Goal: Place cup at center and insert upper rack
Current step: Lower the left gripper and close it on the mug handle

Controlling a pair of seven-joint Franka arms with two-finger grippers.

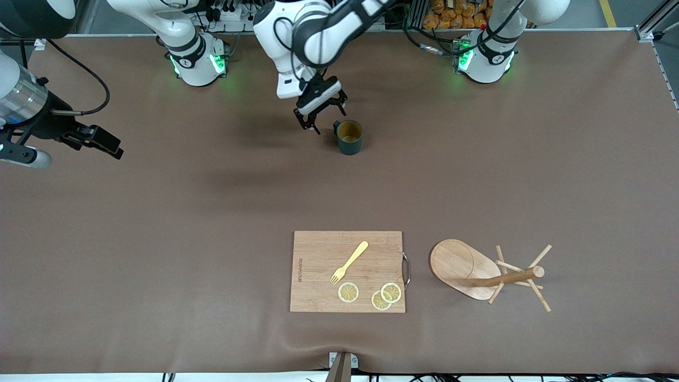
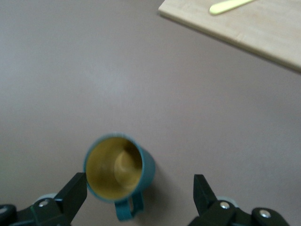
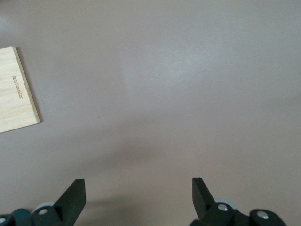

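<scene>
The dark teal cup (image 1: 348,138) stands upright on the brown table, in the middle part toward the robots' bases, with a yellowish inside. My left gripper (image 1: 322,118) is open and hangs well above the table beside the cup. In the left wrist view the cup (image 2: 120,169) sits between the spread fingers, close to one finger, with its handle toward the camera; the gripper (image 2: 139,193) does not hold it. The wooden mug tree (image 1: 477,269) stands upright near the front camera, toward the left arm's end. My right gripper (image 1: 109,144) is open and empty (image 3: 138,197), waiting over bare table at the right arm's end.
A bamboo cutting board (image 1: 318,276) lies beside the mug tree, near the front camera, and carries a yellow fork (image 1: 350,261) and three lemon slices (image 1: 348,292). The board's edge also shows in the left wrist view (image 2: 263,28) and the right wrist view (image 3: 14,94).
</scene>
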